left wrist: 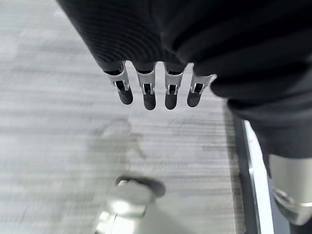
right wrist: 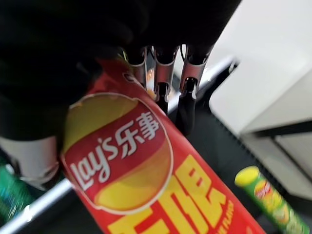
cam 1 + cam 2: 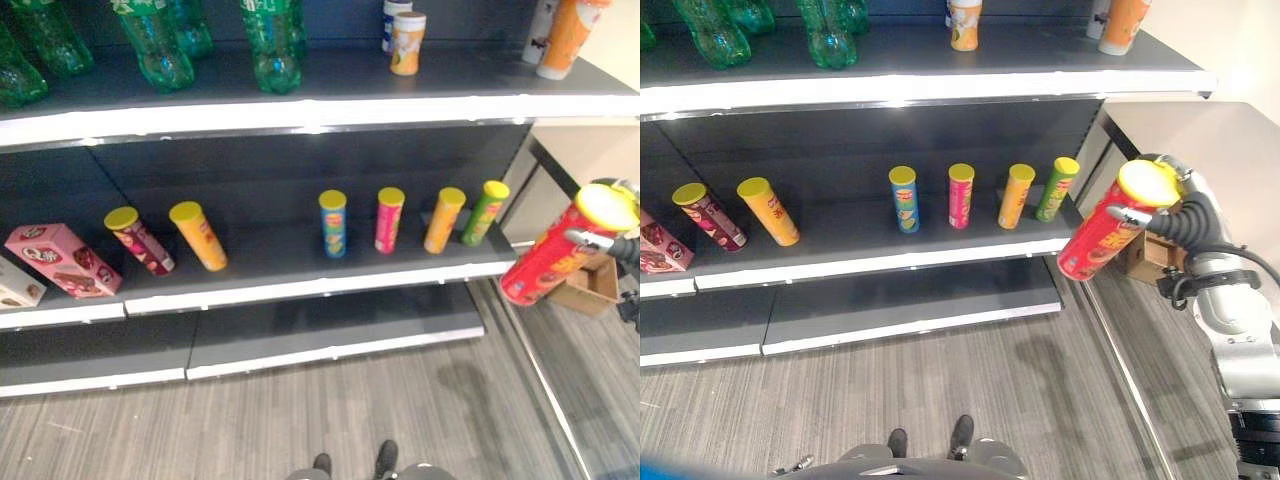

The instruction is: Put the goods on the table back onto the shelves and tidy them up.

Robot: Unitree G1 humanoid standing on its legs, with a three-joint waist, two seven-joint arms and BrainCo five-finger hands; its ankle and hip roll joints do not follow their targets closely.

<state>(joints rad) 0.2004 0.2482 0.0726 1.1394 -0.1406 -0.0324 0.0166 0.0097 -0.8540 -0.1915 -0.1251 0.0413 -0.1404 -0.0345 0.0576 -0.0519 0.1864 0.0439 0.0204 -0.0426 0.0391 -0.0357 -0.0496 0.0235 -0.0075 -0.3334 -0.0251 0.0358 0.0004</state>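
One red crisp can [image 3: 1102, 236] with a yellow lid is in the right hand [image 3: 1175, 210], whose fingers [image 2: 161, 73] are wrapped round its upper part; it hangs tilted in the air just off the right end of the middle shelf [image 3: 300, 285], clear of the boards. The step in hand looks like the carry toward the shelf, the can not yet set down. Next, the hand would need to swing the can leftward over the shelf lip, stand it upright in the wide gap between the left orange can and the blue can, and let go without knocking the row. The left hand [image 1: 156, 90] hangs over the floor with fingers straight and holding nothing.

Six crisp cans stand on the middle shelf: a maroon one [image 3: 138, 240] and an orange one [image 3: 199, 236] leaning at the left, then blue [image 3: 333, 224], pink [image 3: 389, 220], orange [image 3: 444, 220] and green in a row. A pink box [image 3: 62, 259] sits at the far left. Green bottles [image 3: 270, 45] crowd the top shelf [image 3: 330, 110], too cropped to count surely.
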